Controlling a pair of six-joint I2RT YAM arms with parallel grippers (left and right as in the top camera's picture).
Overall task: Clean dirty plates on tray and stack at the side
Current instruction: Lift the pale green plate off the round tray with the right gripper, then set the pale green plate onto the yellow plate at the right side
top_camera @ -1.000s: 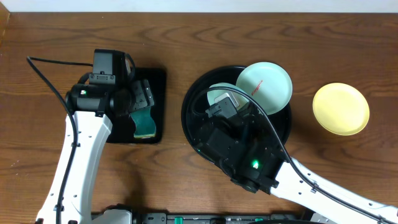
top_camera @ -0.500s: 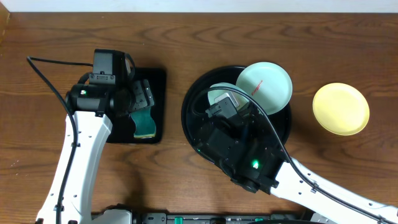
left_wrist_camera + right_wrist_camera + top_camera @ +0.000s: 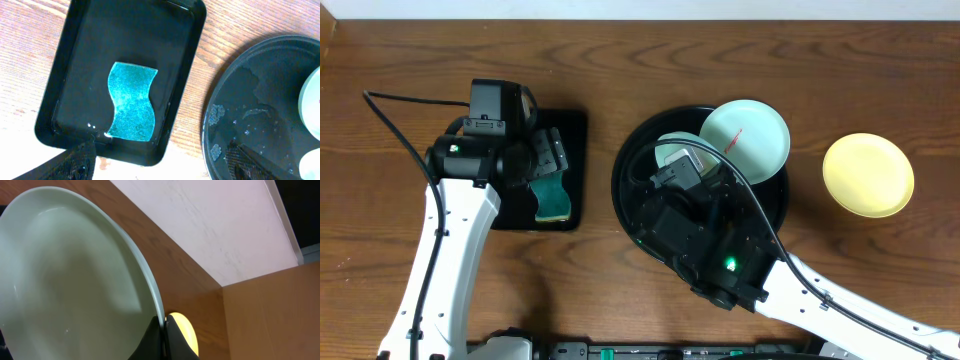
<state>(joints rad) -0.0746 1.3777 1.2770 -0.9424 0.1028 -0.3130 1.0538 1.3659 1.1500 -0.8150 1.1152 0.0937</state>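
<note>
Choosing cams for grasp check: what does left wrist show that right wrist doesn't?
Left wrist only: blue sponge in the rectangular tray, wet round tray, left end effector open.
Right wrist only: right end effector shut on the rim of a mint plate, yellow plate behind, wall.
Both: wooden table; left wrist's border also catches a pale plate edge, which plate unclear.

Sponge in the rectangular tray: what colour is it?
Teal; the sponge shows best in the left wrist view.

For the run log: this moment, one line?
left gripper open above sponge | right gripper shut on mint plate | yellow plate aside
</note>
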